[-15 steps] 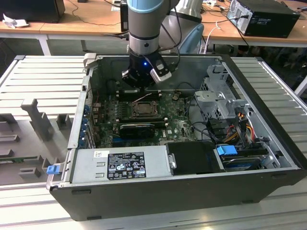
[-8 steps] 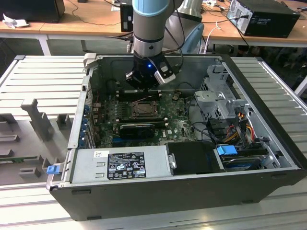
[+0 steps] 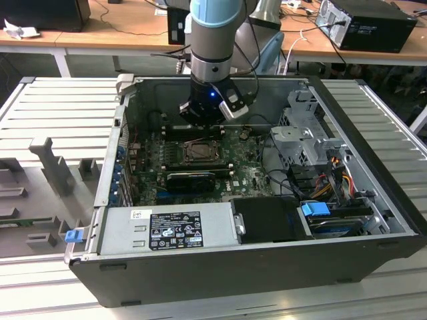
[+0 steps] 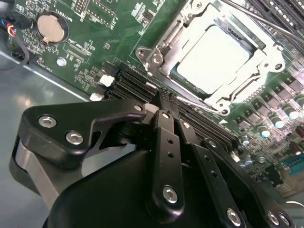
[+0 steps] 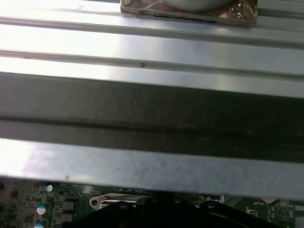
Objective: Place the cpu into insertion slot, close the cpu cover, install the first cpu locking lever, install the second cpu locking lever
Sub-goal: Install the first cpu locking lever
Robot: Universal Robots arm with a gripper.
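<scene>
Pale silvery cpu sits in insertion slot, cpu cover down over it. Gripper fingers together, holding nothing, just beside slot on green board.

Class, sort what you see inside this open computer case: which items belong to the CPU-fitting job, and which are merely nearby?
Job items: cpu; insertion slot; cpu cover; gripper.

Merely nearby: coin battery; power-supply box; drive cage; blue clip.
</scene>
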